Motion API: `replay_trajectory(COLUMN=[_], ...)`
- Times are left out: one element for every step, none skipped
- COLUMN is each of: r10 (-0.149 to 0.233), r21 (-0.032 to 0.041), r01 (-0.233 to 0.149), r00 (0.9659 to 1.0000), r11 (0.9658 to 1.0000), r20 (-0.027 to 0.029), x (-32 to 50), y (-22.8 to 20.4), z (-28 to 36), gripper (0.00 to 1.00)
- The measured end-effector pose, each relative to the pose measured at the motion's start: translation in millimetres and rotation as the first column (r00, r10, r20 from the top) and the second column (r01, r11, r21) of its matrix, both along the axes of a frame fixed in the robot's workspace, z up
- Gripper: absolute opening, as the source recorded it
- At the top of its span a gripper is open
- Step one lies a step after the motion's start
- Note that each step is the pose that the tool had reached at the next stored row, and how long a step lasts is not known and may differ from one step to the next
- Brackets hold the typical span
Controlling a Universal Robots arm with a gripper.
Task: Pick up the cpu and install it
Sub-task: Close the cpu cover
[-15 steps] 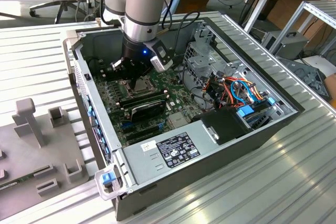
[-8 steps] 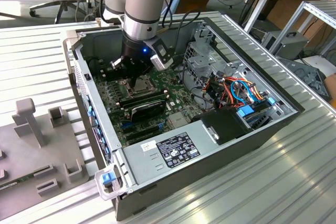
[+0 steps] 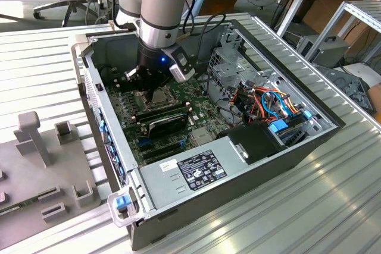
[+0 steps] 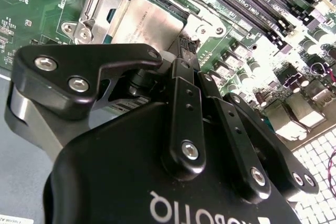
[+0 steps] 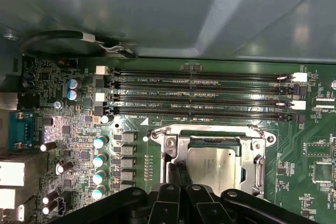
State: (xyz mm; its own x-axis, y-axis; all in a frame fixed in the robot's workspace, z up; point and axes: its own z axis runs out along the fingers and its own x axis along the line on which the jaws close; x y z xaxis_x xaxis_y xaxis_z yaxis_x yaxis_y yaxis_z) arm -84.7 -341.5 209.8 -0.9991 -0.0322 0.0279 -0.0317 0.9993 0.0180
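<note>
**Gripper down at the socket, cpu lying in it**

At the exterior view's left, a grey fixture [image 3: 36, 147] with upright stands sits on the table [image 3: 309, 206]. It is just beside the case [image 3: 286, 46], likely so that parts wait within the arm's reach. The case lies on its side, open face up, which leaves the board [image 3: 122, 108] exposed to a reach from above. The arm [image 3: 158, 10] comes down into it near the back wall, and the gripper [image 3: 149, 84] hangs right over the socket [image 5: 262, 148].

The cpu [image 5: 212, 163] lies inside the socket's metal frame, silver top up, beside the memory slots [image 5: 210, 95]. In the first wrist view the fingers [image 5: 181, 174] are drawn together with their tips at the cpu's edge. Whether they pinch that edge cannot be told. Held this narrow, they probably fit at the chip's edge without fouling the frame.

Toward the exterior view's right, the coloured cables [image 3: 268, 102] lie well apart from the socket, out of the arm's way.
</note>
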Motion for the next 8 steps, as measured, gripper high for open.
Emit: replay_trajectory(r10=[0.0,0.0,0.0,0.0,0.0,0.0,0.0,0.0], r21=[0.0002,-0.0002,0.0001,0.001,0.0004,0.0004,0.0003,0.0003], r01=[0.0,0.0,0.0,0.0,0.0,0.0,0.0,0.0], r00=[1.0,1.0,1.0,1.0,1.0,1.0,1.0,1.0], r11=[1.0,1.0,1.0,1.0,1.0,1.0,1.0,1.0], r20=[0.0002,-0.0001,0.0001,0.0009,0.0003,0.0003,0.0002,0.0002], x=[0.0,0.0,0.0,0.1,0.0,0.0,0.0,0.0], y=[0.0,0.0,0.0,0.2,0.1,0.1,0.0,0.0], z=[-0.2,-4.6,-4.9,-0.8,2.7,4.3,6.8,10.1], gripper=[0.11,0.11,0.11,0.11,0.11,0.11,0.11,0.11])
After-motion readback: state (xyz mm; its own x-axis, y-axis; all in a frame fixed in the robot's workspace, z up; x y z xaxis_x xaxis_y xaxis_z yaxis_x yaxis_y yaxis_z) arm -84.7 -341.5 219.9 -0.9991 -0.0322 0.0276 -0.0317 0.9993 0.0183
